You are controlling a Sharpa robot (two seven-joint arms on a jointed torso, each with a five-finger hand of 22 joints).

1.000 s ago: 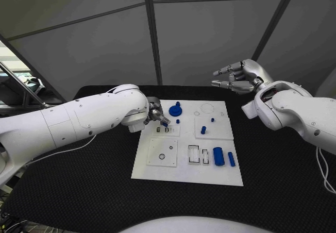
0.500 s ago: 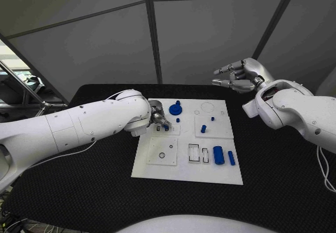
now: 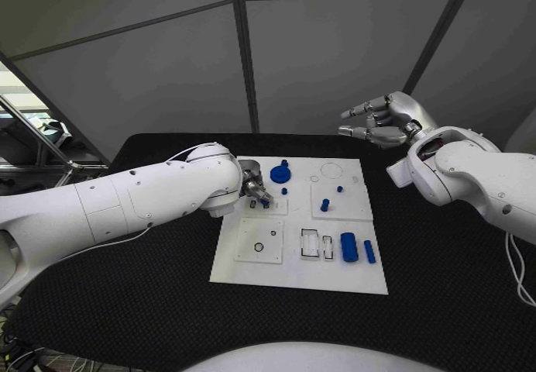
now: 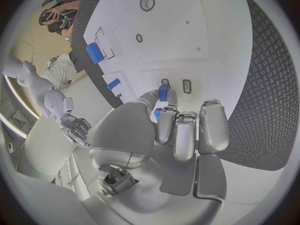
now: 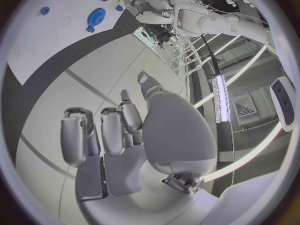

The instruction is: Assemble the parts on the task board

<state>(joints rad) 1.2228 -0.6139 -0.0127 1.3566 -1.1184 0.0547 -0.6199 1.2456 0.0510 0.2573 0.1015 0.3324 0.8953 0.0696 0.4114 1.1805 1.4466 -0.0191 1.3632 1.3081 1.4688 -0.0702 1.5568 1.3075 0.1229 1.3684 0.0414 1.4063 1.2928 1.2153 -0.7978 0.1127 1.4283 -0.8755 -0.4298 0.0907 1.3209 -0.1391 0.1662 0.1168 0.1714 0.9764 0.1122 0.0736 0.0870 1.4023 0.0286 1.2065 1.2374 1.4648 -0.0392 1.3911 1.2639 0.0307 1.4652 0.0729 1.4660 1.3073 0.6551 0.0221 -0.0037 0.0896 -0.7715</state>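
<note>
Blue and small, a peg sits pinched between the fingertips of the left hand, its lower end just above the white task board. In the left wrist view two little rectangular slots lie right beyond those fingertips, the nearer one almost under the peg; whether the peg touches the board cannot be told. The other fingers of this hand are curled in beside the pinching ones. In the head view the same hand is over the small raised square near the board's far left corner, mostly hidden behind its own arm.

Just past the fingers stands a blue gear, with a tiny blue stub beside it. Further out toward the right hand's side a short blue pin stands upright. On the near part of the board, well apart from the fingers, a thick blue cylinder and a thinner blue rod lie side by side next to two empty rectangular cut-outs.

The right hand hovers in the air beyond the board's far right corner, fingers loosely bent and apart, holding nothing.

Compared with a second ago, the left arm has pushed further in over the board's left edge and the hand has settled a little lower over the slots; the right hand has stayed where it was, and the loose pieces have not moved.
</note>
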